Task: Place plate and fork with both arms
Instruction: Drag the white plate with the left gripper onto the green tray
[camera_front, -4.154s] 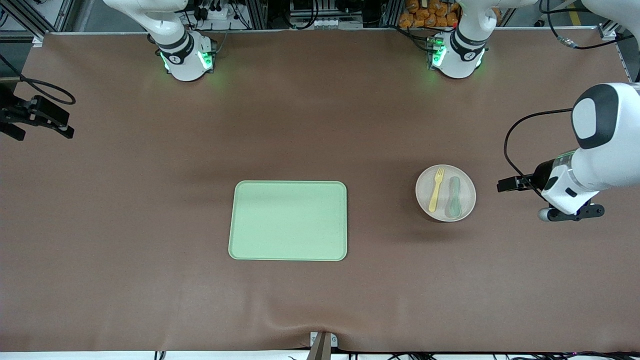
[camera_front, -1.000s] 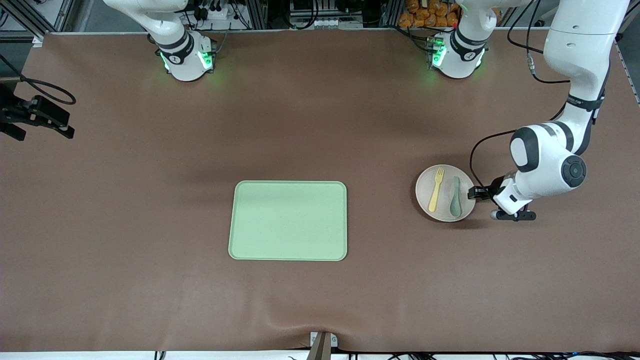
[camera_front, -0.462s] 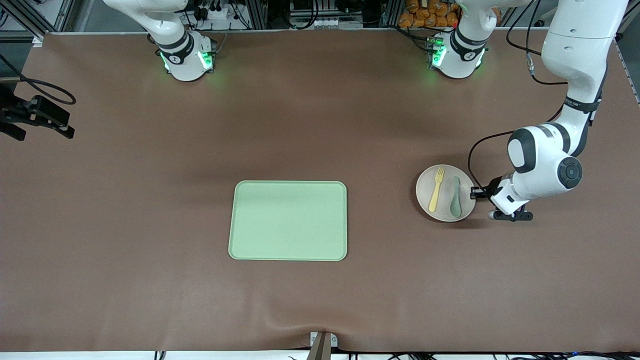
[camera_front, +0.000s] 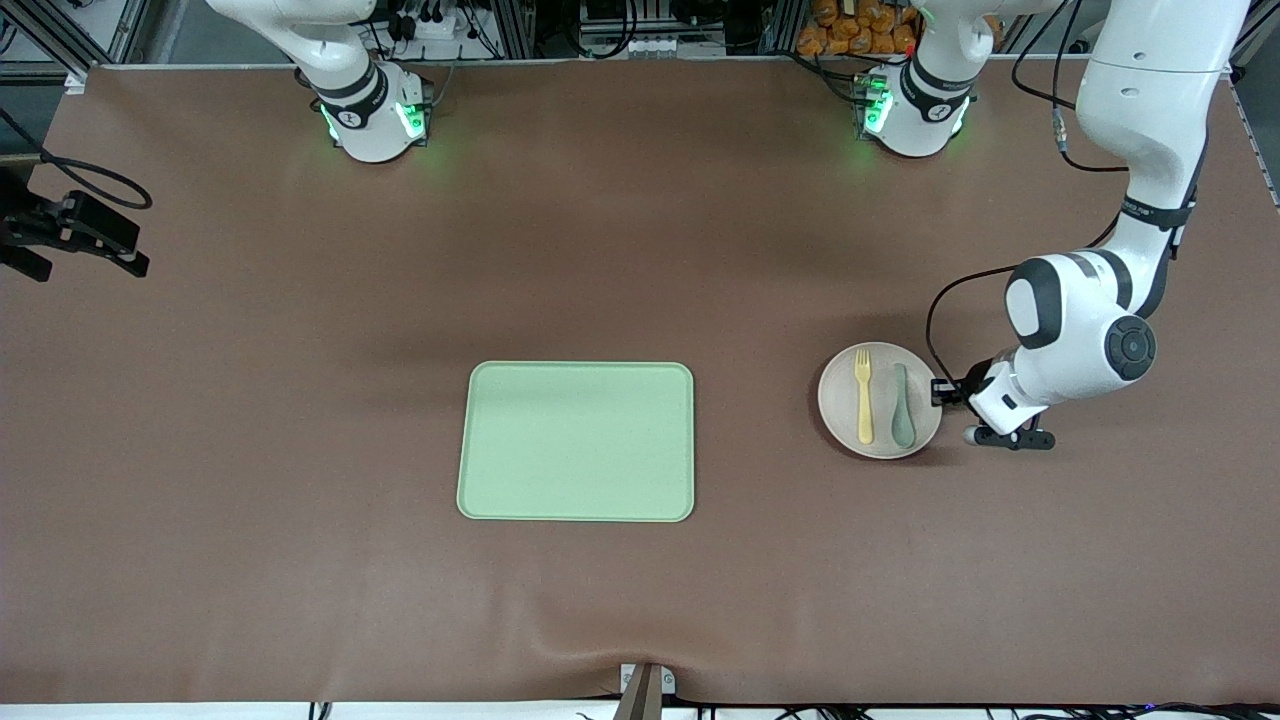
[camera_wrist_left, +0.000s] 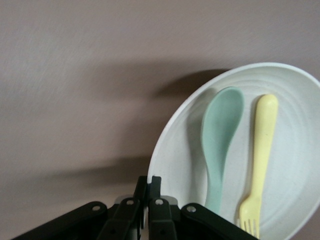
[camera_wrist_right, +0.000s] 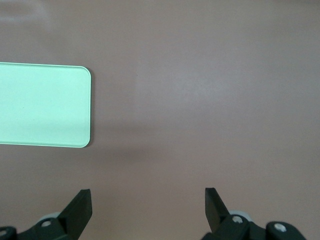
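The round pale plate (camera_front: 838, 400) is toward the left arm's end of the table, with the yellow fork (camera_front: 863, 396) and a grey-green spoon (camera_front: 902, 405) lying side by side on it. My left gripper (camera_front: 940, 391) is shut on the plate's rim at the edge toward the left arm's end. In the left wrist view its fingers (camera_wrist_left: 149, 182) pinch the rim of the plate (camera_wrist_left: 172, 145), and the spoon (camera_wrist_left: 220, 135) and fork (camera_wrist_left: 262, 150) lie just past them. My right gripper (camera_wrist_right: 148, 197) is open and holds nothing, above bare table.
A rectangular light-green tray (camera_front: 576, 441) lies mid-table, toward the right arm from the plate; its corner (camera_wrist_right: 45, 105) shows in the right wrist view. The right arm's black hand (camera_front: 80, 235) waits at the table's edge at the right arm's end.
The left gripper shut on the plate's rim. The plate has since shifted toward the tray and a little nearer the front camera, turning slightly with the cutlery on it. The right arm has not moved.
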